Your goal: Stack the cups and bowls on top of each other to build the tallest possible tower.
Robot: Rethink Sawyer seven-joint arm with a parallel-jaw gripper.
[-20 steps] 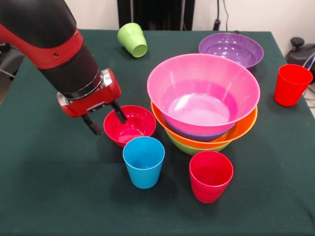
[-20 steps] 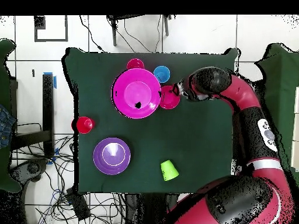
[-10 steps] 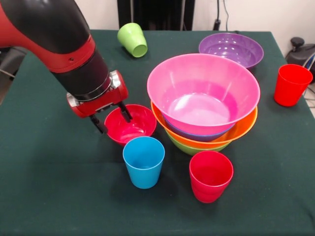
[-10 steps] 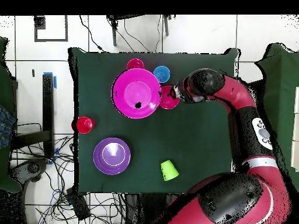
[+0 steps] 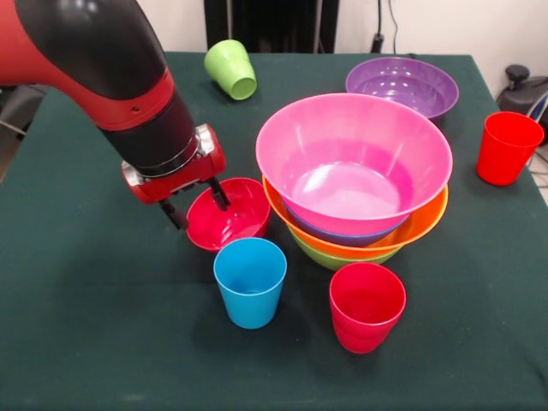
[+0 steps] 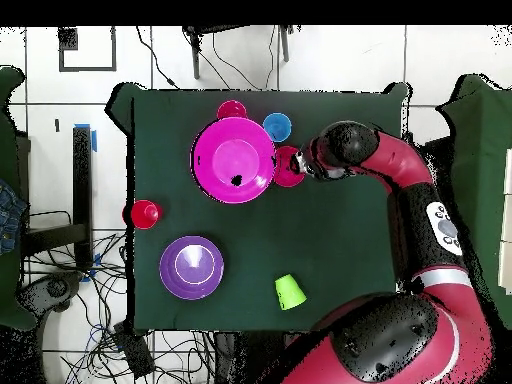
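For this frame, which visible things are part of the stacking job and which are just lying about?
Job:
small red bowl, between the open gripper's fingers
tower
purple bowl
blue cup
green cup
two red cups

Lying about:
floor cables

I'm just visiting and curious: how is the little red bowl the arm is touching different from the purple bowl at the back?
The red bowl is much smaller than the purple bowl. The red bowl is tilted, its rim between the gripper's fingers, one inside and one outside; the purple bowl sits level and untouched. The red bowl lies beside the tower; the purple bowl stands apart behind it. Both are glossy, round and empty.
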